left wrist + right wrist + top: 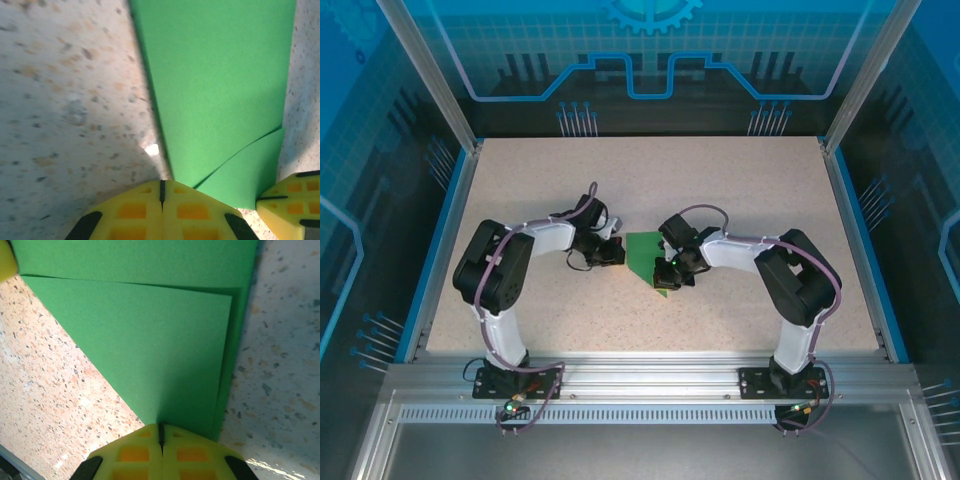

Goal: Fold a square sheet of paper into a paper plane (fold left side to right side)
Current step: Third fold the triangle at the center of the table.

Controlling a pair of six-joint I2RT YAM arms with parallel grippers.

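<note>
Left claw first: its two yellow pads are pressed flat together, seam closed, with nothing visibly caught between them. The tips are down right at the left edge of the thin bright green paper sheet. Whether they pin that edge or merely touch it, I can't tell.

Across the way, the right claw is just as tightly shut. Its nose sits on the sheet's edge, where a diagonal folded flap runs down to a point.

From above, the left claw and right claw flank the sheet. It lies flat on the speckled beige tabletop, mid-table, directly between them, with a claw tip at each side edge. It's part-folded and tapers toward the arm bases, so its long axis runs far-to-near, crosswise to the line between the claws.

Both claws are equally near. I'd judge a left-to-right fold falls to the left claw, sitting on the side to be carried over, with the right one holding down.
</note>
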